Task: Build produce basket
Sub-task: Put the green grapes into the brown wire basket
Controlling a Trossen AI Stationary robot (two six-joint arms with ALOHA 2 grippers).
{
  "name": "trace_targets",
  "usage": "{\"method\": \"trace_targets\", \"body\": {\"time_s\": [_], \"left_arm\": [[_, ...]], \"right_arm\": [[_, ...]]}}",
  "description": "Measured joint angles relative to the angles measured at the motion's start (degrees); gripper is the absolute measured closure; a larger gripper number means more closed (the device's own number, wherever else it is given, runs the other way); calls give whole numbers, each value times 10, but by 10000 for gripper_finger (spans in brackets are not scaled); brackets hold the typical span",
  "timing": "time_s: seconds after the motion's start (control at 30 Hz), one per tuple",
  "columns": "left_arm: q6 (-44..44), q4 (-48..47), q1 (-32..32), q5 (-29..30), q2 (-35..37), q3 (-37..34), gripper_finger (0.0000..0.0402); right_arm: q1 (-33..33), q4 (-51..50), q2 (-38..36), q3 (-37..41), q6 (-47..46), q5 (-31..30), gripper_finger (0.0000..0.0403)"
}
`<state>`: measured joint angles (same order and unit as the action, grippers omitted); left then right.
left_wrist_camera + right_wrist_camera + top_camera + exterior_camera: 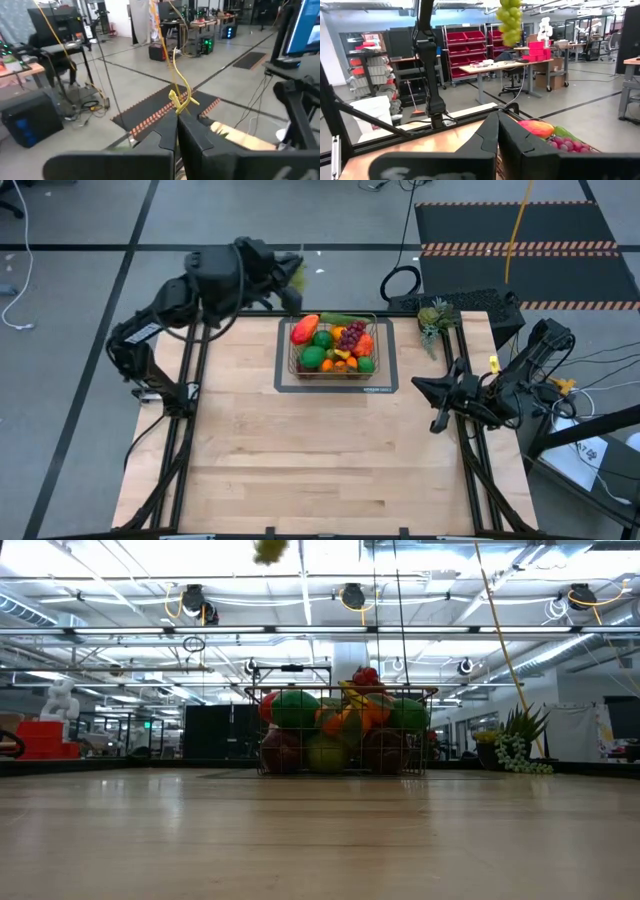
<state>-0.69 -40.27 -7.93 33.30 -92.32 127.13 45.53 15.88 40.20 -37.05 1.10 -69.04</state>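
The wire basket point(336, 367) stands on a dark mat at the table's far middle. It is heaped with produce: a red-orange mango point(304, 330), limes, oranges and purple grapes point(353, 332). My left gripper point(282, 272) is raised beyond the basket's far left corner and is shut on a bunch of green grapes point(296, 288). The bunch also shows high up in the low view point(270, 549) and in the right wrist view point(509, 20). My right gripper point(425, 387) waits shut at the table's right edge. My left gripper point(176, 134) is shut on the green grapes, with a thin yellow-green stem point(181, 100) sticking out past its fingertips. The bunch point(509, 20) hangs lifted clear, high above the table. The fingers themselves hide the place of contact.
A spiky green pineapple-like piece point(437, 320) with pale sprigs lies at the table's far right corner, right of the basket. The wooden table point(320, 460) stretches bare from the mat to the near edge. A black box and cables lie beyond the far edge.
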Motion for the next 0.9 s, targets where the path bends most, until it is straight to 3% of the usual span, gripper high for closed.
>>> {"method": "trace_targets", "body": {"time_s": [0.17,0.4,0.7,0.9], "left_arm": [[-36,-39,-10,-12,-31,0,397],[-122,-132,-27,-113,-74,0,393],[-149,-259,-28,-136,-151,-1,393],[-170,-270,-30,-163,-192,0,392]], "right_arm": [[-2,1,-20,9,-11,0,403],[-2,1,-49,23,-4,1,403],[-1,1,-83,41,-2,2,403],[-1,1,-98,41,1,3,403]]}}
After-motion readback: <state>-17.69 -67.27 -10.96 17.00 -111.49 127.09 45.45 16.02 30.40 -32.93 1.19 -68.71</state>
